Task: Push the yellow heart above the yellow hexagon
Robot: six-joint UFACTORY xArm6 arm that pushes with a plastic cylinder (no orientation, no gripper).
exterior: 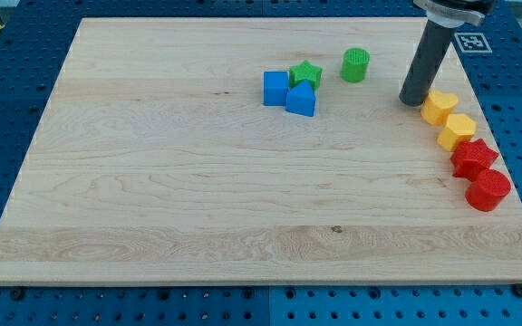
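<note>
Wooden bench (152, 181); no gripper, just my tip (413, 100) touching yellow heart (439, 107) on its left; heart touches yellow hexagon (458, 130); light, rigid, likely slides easily; push its flat side

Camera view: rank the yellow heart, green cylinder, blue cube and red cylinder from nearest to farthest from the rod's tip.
From my tip:
1. Yellow heart, just to its right.
2. Green cylinder, to its upper left.
3. Red cylinder, lower right, by the board's edge.
4. Blue cube, farthest left.
</note>
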